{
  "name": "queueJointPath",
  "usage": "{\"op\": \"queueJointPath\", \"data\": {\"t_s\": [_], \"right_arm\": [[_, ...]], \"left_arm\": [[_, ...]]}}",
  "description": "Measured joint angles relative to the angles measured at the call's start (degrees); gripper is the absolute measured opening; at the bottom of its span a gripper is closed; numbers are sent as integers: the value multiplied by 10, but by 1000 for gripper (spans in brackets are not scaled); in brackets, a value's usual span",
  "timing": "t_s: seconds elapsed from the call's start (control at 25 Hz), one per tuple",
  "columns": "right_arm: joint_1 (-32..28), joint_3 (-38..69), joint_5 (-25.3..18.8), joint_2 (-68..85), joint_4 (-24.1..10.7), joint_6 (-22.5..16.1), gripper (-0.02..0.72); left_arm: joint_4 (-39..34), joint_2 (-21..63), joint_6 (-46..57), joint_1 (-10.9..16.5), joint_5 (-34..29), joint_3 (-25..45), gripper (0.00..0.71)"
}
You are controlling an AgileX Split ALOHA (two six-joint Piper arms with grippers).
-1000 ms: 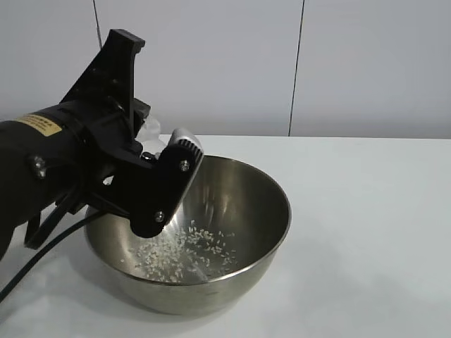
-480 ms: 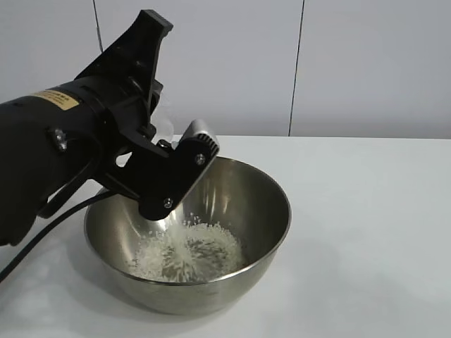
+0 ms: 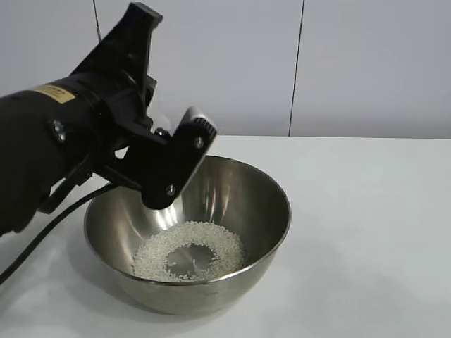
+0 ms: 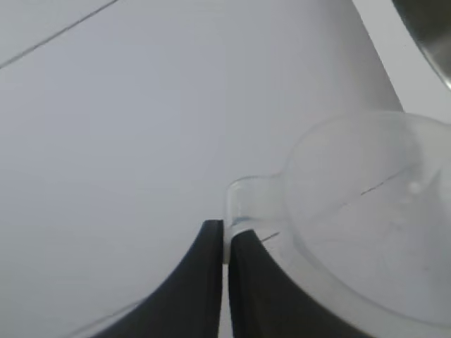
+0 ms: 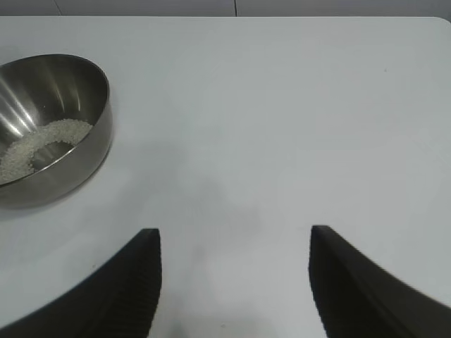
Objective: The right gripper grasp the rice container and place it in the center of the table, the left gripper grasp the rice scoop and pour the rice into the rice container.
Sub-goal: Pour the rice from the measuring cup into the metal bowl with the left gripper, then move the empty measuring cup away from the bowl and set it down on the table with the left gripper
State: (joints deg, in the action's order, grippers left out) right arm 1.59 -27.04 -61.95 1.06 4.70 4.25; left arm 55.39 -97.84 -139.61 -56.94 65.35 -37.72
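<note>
Left gripper, clamped on the rice scoop tab, holds it tipped above the rice container; rice rings the bottom. Risk: thin pinch slips, dropping the scoop into the container. Right gripper idles, jaws apart, over the table.

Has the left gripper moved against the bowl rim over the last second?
Yes. The left gripper, shut on the rice scoop, has risen and rolled above the rice container.
</note>
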Motion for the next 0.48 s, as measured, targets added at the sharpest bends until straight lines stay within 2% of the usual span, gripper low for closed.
{"op": "queueJointPath", "data": {"t_s": [0.16,0.48], "right_arm": [[0,0,0,0,0,0,419],[0,0,0,0,0,0,419]], "left_arm": [[58,48,113,0,5,-18,9],[174,138,409,0,10,-27,9]]}}
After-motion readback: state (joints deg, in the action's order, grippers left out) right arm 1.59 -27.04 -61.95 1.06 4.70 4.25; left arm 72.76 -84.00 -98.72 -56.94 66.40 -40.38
